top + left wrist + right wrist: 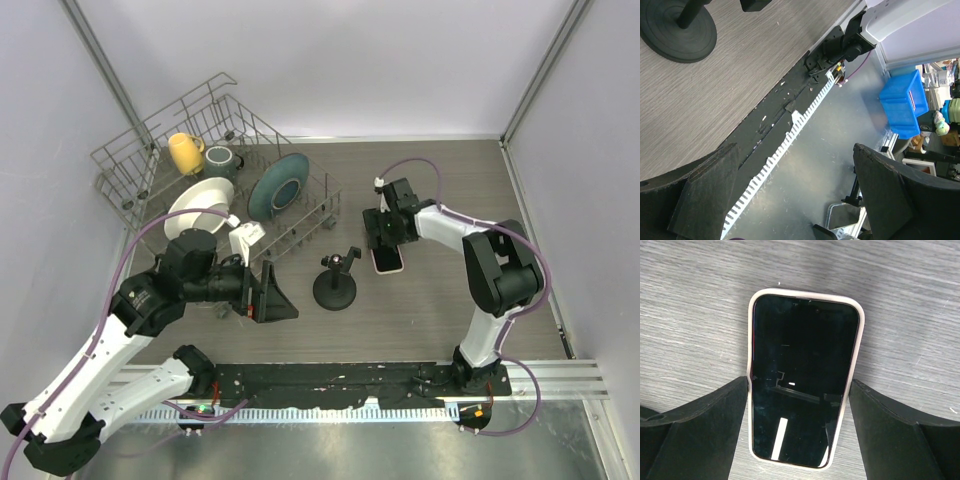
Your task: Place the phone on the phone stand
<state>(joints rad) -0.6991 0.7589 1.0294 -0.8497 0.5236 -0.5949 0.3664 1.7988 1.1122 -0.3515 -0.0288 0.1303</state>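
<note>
The phone (802,377), black screen up with a pale pinkish rim, lies flat on the wooden table. It also shows in the top view (389,260), right of the phone stand. My right gripper (799,385) has one finger against each long side of the phone, both touching the rim. In the top view the right gripper (385,238) sits over the phone's far end. The phone stand (335,285) is black, with a disc base (677,30), post and clamp head, and stands mid-table. My left gripper (272,293) is open and empty, left of the stand, and shows in its wrist view (795,200).
A grey wire dish rack (130,160) at the back left holds a white bowl (198,205), a teal plate (278,187), a yellow cup (183,152) and a dark mug (220,160). The table's near edge carries a black rail (330,380). A blue bin (905,102) sits on the floor.
</note>
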